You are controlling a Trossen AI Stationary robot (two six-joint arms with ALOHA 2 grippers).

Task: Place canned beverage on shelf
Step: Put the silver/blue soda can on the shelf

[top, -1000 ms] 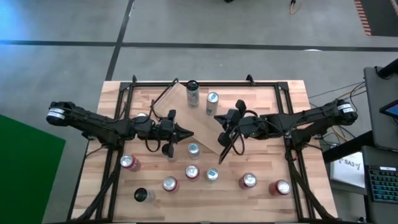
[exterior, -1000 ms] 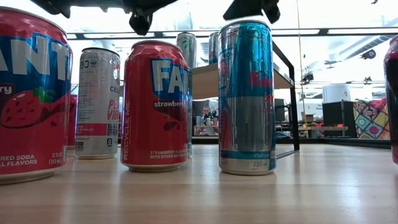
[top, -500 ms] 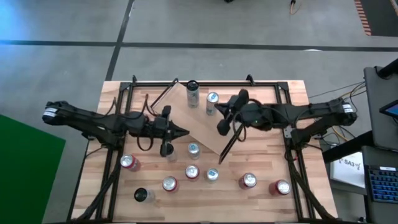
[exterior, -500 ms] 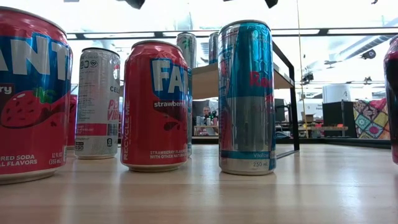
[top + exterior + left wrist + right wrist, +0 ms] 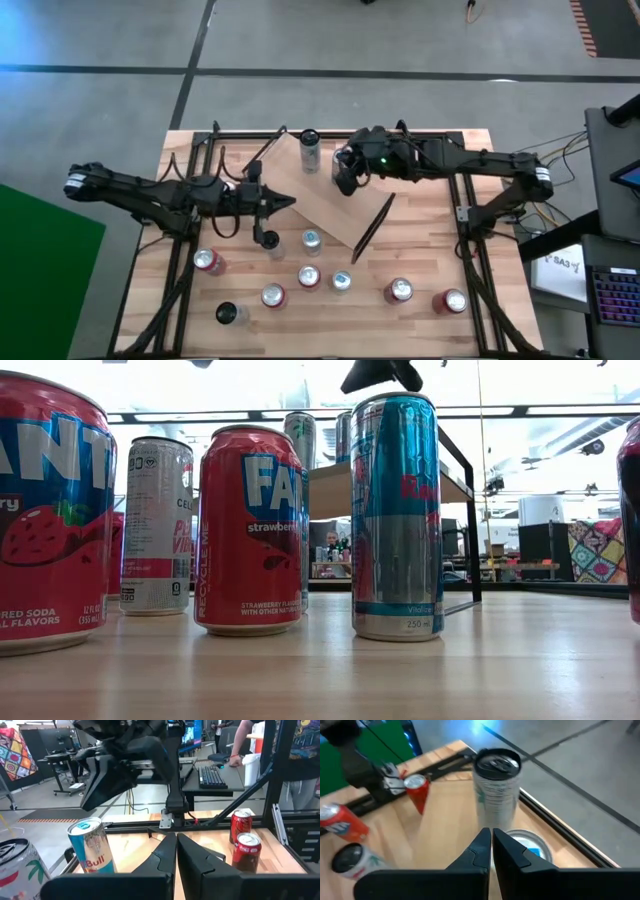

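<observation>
on the shelf (image 5: 325,195), blue can (image 5: 341,158) just beyond right jaws (image 5: 345,185), closed.

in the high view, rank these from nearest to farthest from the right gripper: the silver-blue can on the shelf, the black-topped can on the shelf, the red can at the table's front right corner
1. The silver-blue can on the light-wood shelf, directly under the right gripper.
2. The black-topped can, just beyond it toward the shelf's far end.
3. The red can, far off at the table's front right corner.
</observation>
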